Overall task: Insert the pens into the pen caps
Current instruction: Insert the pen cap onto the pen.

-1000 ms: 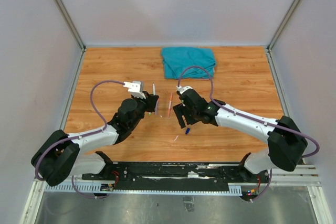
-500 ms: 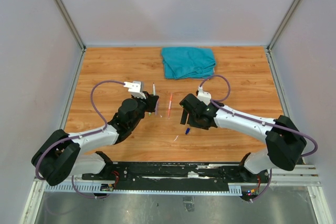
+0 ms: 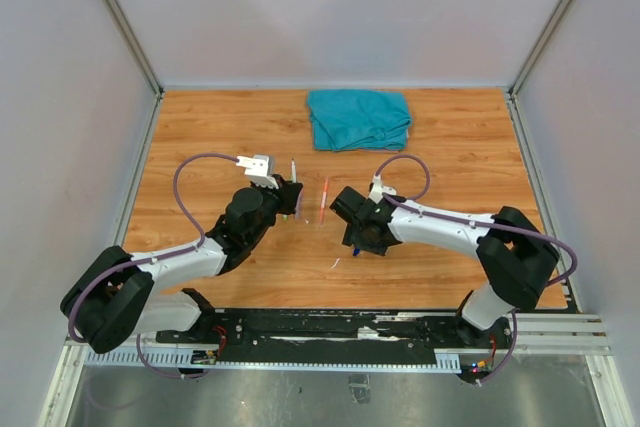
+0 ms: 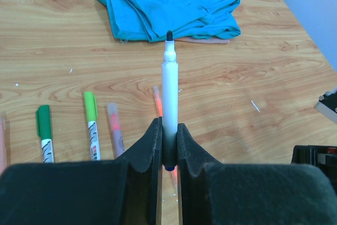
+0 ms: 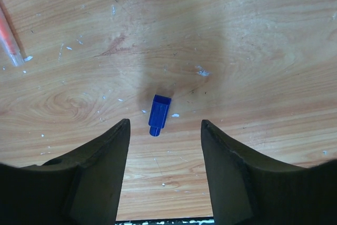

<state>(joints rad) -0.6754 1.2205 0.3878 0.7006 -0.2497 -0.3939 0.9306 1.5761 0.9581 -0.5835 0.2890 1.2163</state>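
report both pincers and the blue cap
Left pincer shut on white pen, tip uncapped. Right pincer open over blue cap on table, not touching. Nothing blocking the cap.

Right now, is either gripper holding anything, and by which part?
Left gripper clamps the white pen near its tail end. Right gripper holds nothing, open over the blue cap.

The right arm [image 3: 440,222] has folded inward. Its elbow, out near the right edge of the table [image 3: 200,137] a second ago, has come toward the middle. The purple cable [image 3: 400,169] over its wrist has tightened into a smaller loop. The right gripper [image 3: 357,240] has turned and dropped toward the near edge, its parted jaws now either side of the blue pen cap [image 5: 159,114].
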